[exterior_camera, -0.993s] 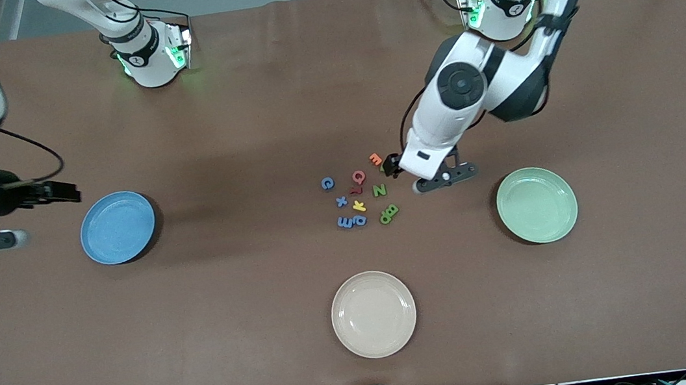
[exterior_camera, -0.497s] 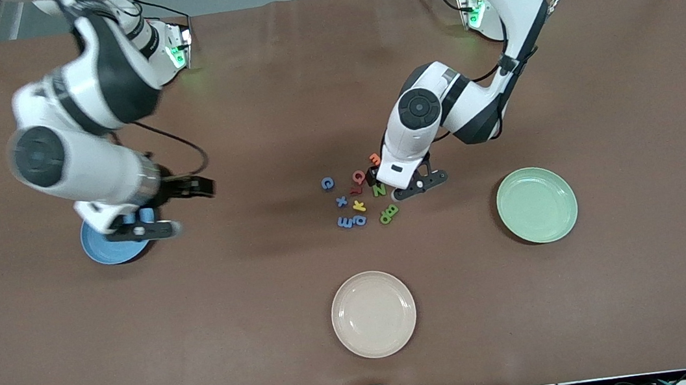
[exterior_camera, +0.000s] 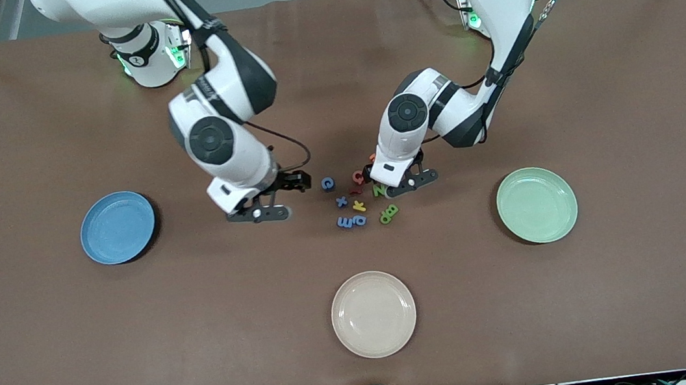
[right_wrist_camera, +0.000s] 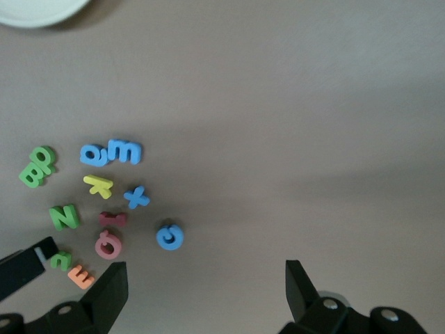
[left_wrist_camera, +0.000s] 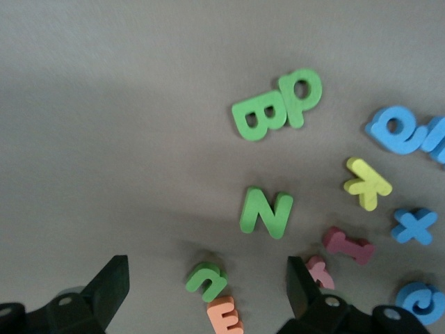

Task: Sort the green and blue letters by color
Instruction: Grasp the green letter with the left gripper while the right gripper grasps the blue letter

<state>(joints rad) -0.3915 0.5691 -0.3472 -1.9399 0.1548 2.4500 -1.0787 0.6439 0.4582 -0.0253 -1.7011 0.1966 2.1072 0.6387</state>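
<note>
Letter cluster mid-table; left gripper (left_wrist_camera: 201, 292) low over its base-side edge, fingers spread, small green letter (left_wrist_camera: 206, 280) lying between them; right gripper (right_wrist_camera: 201, 296) beside blue G (exterior_camera: 327, 184), spread, empty; left arm nearer greens.

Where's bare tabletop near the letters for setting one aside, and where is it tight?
Bare brown table lies between the foam letter cluster and the beige plate, and between the cluster and the green plate. It is tight at the cluster: the open left pincer sits over it, the open right pincer beside it.
</note>
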